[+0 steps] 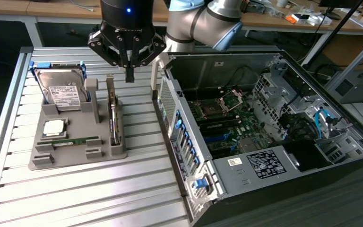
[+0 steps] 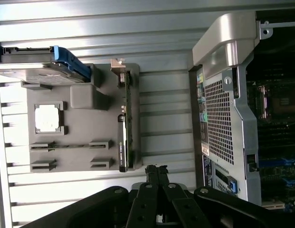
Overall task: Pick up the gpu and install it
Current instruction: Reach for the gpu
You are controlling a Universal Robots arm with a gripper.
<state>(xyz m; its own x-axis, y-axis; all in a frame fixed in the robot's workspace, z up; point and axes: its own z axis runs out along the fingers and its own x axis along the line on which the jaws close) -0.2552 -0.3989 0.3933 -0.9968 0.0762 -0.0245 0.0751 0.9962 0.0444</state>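
gpu (image 1: 113,116): one, upright on edge in the gray holder (image 1: 109,153).
claw (image 1: 130,76): one, fingers pressed together, empty, near the gpu, not touching.
holder, other parts: one hard drive (image 1: 60,91), one RAM stick (image 1: 74,140), one CPU.
computer case (image 1: 188,142): one, open, on the tabletop (image 1: 106,198).

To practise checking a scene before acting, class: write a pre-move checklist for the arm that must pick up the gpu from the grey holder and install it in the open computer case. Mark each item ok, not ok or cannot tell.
1. The gpu stands on edge in the grey holder: ok.
2. The gripper is empty: ok.
3. Jaws open for a grasp: not ok, they are shut.
4. Gripper lined up over the gpu: not ok, it hangs apart from it, towards the case side.
5. Computer case open, motherboard exposed: ok.
6. Free card slot on the motherboard: cannot tell.
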